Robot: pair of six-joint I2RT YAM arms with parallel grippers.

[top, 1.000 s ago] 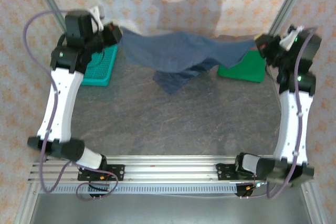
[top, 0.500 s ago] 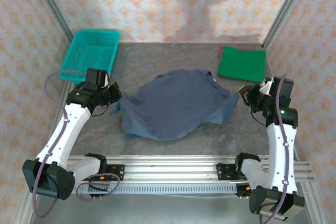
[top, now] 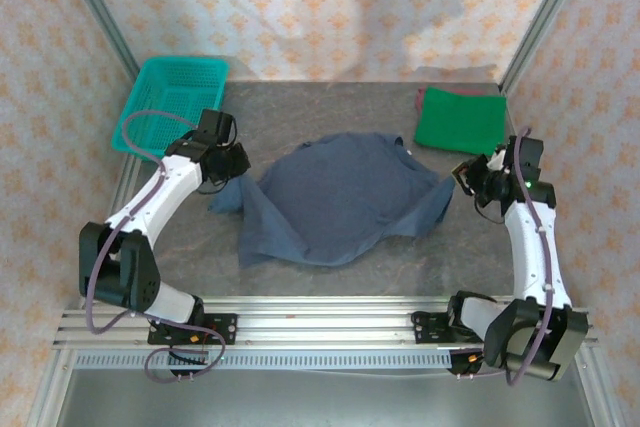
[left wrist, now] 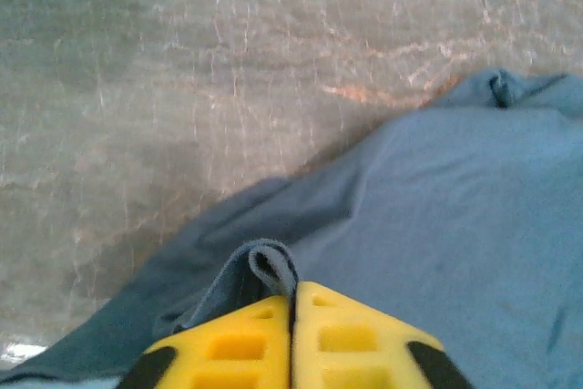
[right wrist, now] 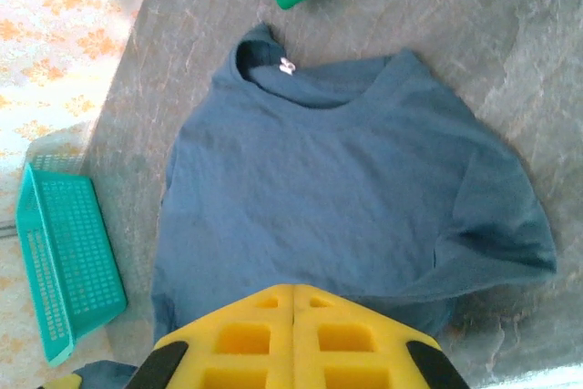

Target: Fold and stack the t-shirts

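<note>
Blue shirt (top: 340, 197) limp, light, middle of tabletop (top: 300, 122): left pincer (left wrist: 291, 291) nips an edge fold, right pincer (top: 467, 177) shut at opposite edge, hold unclear; I'd grip hem corners.

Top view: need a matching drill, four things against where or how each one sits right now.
Things:
1. blue t-shirt
2. green t-shirt
3. basket
4. left gripper

Place or state:
A. folded, at the far right of the table
B. shut on a fold of blue cloth
C. spread out, rumpled, in the middle of the table
D. at the far left corner

Pairs: 1-C, 2-A, 3-D, 4-B
</note>
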